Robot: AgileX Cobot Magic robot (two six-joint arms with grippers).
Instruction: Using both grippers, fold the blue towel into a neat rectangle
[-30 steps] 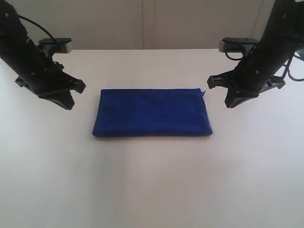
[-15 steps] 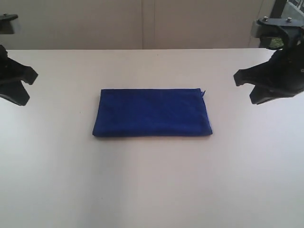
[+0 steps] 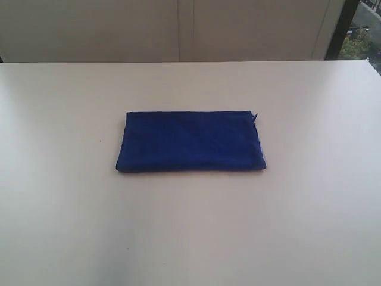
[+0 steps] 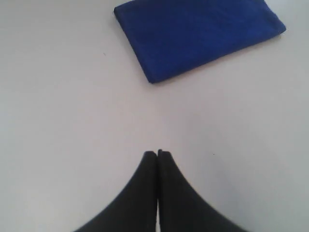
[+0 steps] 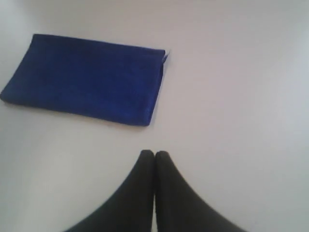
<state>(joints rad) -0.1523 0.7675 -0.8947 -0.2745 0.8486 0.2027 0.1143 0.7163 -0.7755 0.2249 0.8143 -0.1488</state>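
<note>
The blue towel (image 3: 191, 141) lies flat on the white table (image 3: 190, 226) as a folded, even rectangle, with a small thread tag (image 3: 255, 117) at its far right corner. Neither arm shows in the exterior view. In the left wrist view my left gripper (image 4: 157, 153) is shut, nothing between its black fingers, and stands well clear of the towel (image 4: 198, 34). In the right wrist view my right gripper (image 5: 154, 153) is likewise shut and empty, some way off the towel's (image 5: 87, 77) short edge.
A beige wall (image 3: 178, 30) rises behind the table's far edge. A dark window frame (image 3: 342, 27) with greenery outside stands at the far right. Bare white tabletop surrounds the towel on all sides.
Both arms have pulled back outward and upward from beside the towel and left the exterior view. The towel has not moved.
</note>
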